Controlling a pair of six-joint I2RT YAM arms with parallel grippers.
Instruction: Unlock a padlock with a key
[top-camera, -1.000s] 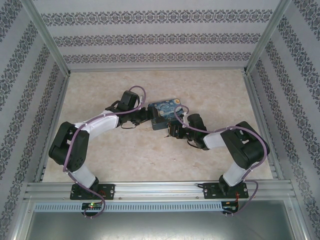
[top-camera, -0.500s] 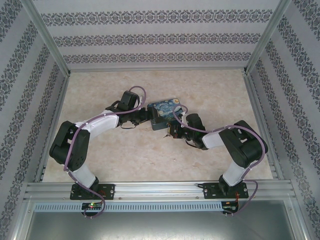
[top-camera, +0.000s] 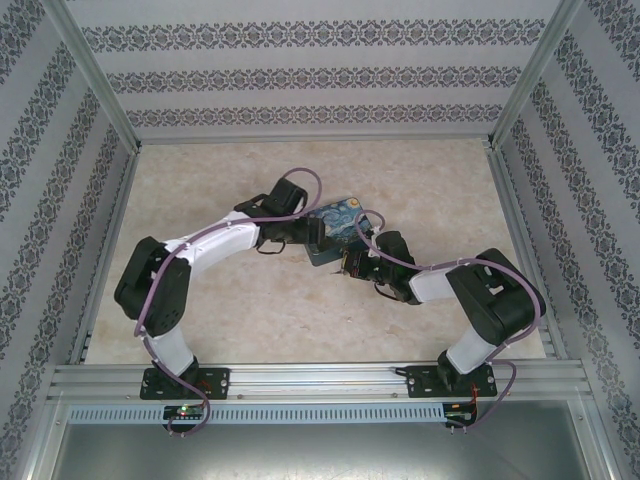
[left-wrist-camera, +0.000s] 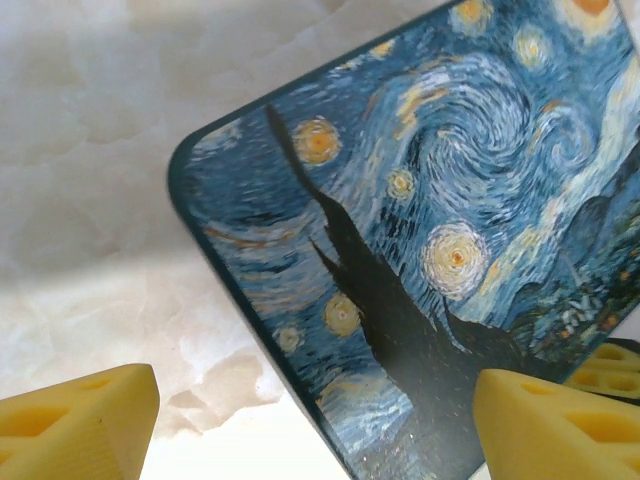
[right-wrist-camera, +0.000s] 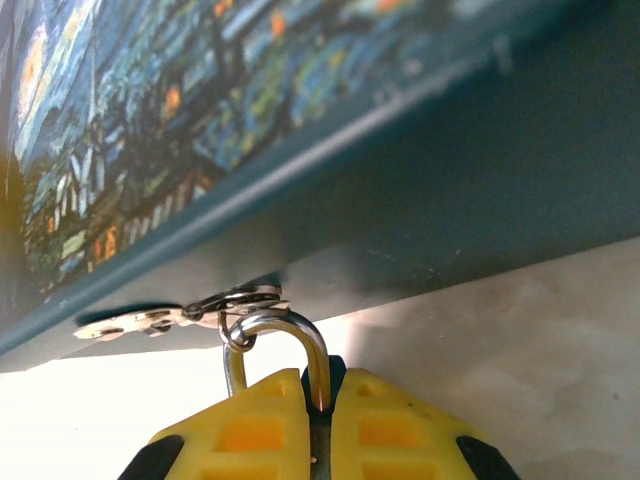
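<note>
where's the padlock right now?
The padlock is pinched in the right gripper, next to the night-sky box side wall, low centre in the right wrist view.

Top view evenly bright, only faint shadows on the marbled table (top-camera: 250, 320); left wrist view sharp on the night-sky box (left-wrist-camera: 450, 200), yellow fingertips (left-wrist-camera: 80, 420) blurred — a shadow band along the box edge; right wrist view close and hazy, table glaring white at lower left.

text: none legible | labels: none | numbers: none
</note>
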